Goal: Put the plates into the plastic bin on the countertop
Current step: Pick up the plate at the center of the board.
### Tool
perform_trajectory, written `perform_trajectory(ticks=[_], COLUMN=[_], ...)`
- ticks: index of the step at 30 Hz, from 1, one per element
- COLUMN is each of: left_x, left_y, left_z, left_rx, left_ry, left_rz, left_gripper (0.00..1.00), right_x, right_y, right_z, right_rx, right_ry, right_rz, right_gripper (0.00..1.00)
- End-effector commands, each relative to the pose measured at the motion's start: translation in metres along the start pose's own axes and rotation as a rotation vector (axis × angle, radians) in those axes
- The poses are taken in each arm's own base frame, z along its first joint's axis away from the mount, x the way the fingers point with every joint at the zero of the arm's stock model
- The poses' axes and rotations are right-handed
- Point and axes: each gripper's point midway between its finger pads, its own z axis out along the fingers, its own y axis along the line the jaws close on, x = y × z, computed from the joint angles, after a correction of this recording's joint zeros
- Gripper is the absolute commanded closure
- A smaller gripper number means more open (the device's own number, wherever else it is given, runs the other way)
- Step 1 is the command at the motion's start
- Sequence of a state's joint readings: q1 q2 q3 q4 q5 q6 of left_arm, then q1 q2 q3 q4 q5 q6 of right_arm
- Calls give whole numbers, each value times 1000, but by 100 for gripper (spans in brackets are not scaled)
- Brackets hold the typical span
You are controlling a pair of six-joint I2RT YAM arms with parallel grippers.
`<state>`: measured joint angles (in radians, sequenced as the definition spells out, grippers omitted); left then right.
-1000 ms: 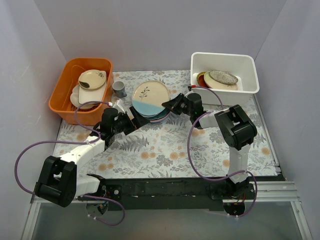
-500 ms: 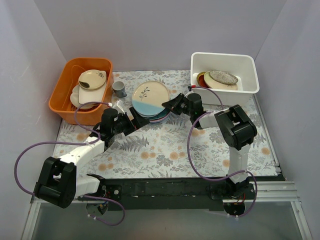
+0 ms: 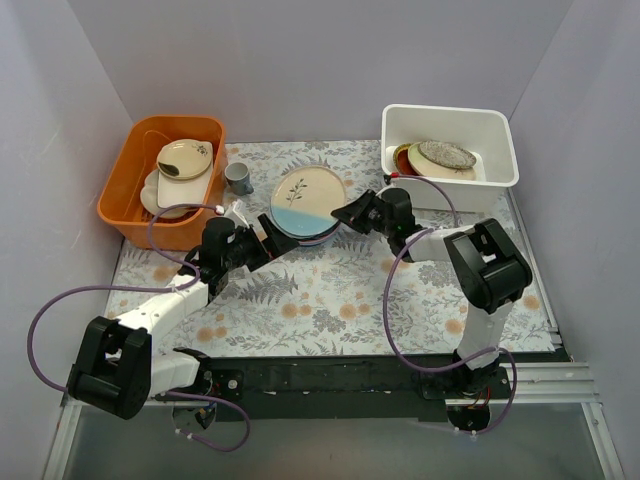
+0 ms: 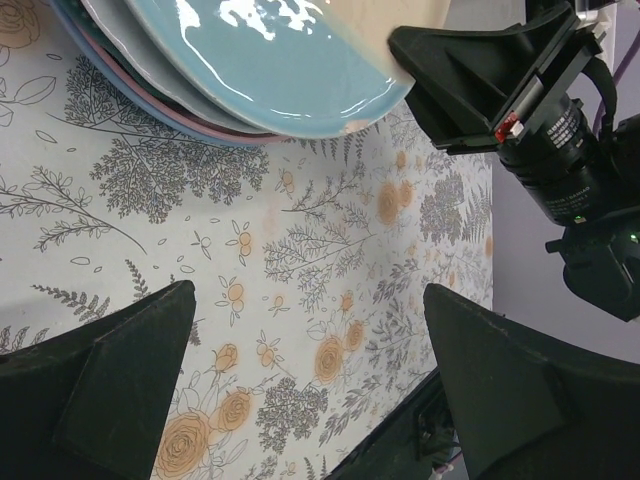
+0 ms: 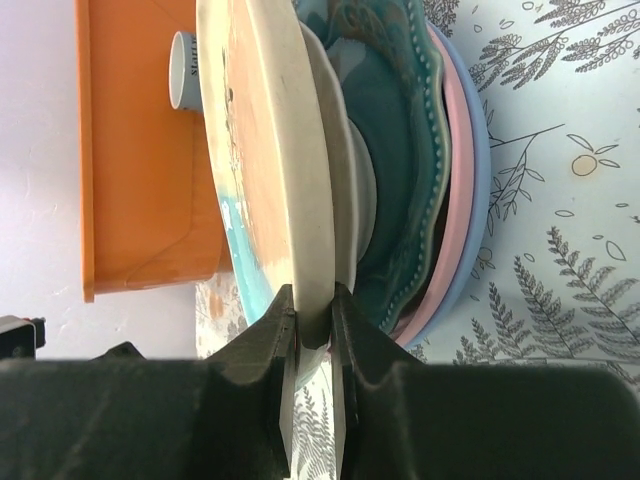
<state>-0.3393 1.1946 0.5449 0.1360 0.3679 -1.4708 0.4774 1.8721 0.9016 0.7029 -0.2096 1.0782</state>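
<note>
A cream-and-blue plate with a leaf sprig (image 3: 304,196) tops a stack of plates (image 3: 318,235) on the floral countertop (image 3: 330,290). My right gripper (image 3: 350,214) is shut on this plate's right rim (image 5: 318,250), lifting it off the teal scalloped plate (image 5: 400,150), the pinkish plate (image 5: 456,180) and the light blue plate (image 5: 478,160) below. My left gripper (image 3: 268,240) is open and empty, just left of the stack; its fingers (image 4: 120,380) hover over the countertop with the stack's edge (image 4: 290,90) ahead. The white plastic bin (image 3: 450,122) at the back right holds a few plates (image 3: 440,158).
An orange tub (image 3: 130,190) with beige dishes (image 3: 180,170) stands at the back left. A small grey cup (image 3: 239,178) stands between it and the stack. Grey walls close the back and sides.
My right gripper has shifted right and lifted the cream-and-blue plate a little off the stack. My left gripper has stayed in place.
</note>
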Motion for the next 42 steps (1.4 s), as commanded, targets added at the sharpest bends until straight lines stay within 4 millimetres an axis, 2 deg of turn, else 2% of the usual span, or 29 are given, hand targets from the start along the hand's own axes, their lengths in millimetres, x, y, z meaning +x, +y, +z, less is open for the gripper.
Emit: perform_trajectory(ticks=[1, 7, 11, 24, 42], left_x=[-2, -2, 0, -2, -3], left_y=[-6, -5, -2, -5, -8], left_z=[-6, -5, -5, -9, -9], left_rx=[27, 24, 21, 25, 39], left_ry=[-18, -17, -14, -22, -30], left_rz=[11, 7, 3, 7, 5], left_gripper=[2, 2, 2, 2, 2], right_x=[-36, -40, -46, -47, -42], right_y=[45, 41, 49, 60, 78], right_z=[-18, -36, -48, -57, -92], right_rx=[-107, -98, -118, -151, -133], right_ry=[-125, -153, -170, -159, -150], right_rz=[-123, -135, -142, -168, -314], right_gripper=[96, 95, 96, 99, 99])
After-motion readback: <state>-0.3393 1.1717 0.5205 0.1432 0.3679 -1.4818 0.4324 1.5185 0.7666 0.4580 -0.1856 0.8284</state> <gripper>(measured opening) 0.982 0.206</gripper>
